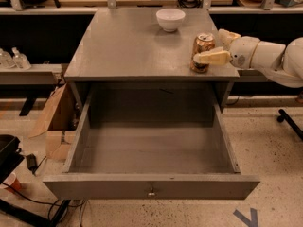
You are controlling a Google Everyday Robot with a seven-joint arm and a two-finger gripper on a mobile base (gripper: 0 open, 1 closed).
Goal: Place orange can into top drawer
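Observation:
The orange can (203, 45) stands upright near the front right corner of the grey cabinet top (128, 46). My gripper (208, 46) reaches in from the right at can height. Its fingers straddle the can: the near finger (210, 57) lies across the can's lower front, and the far finger (226, 34) sits behind and right of the can's top, slightly apart from it. The gripper looks open around the can. The top drawer (151, 186) is pulled fully out below, and its inside is bare.
A white bowl (170, 19) sits at the back of the cabinet top. A cardboard box (56, 122) stands on the floor left of the cabinet. Dark equipment and cables (12, 174) lie at the lower left. Benches run behind.

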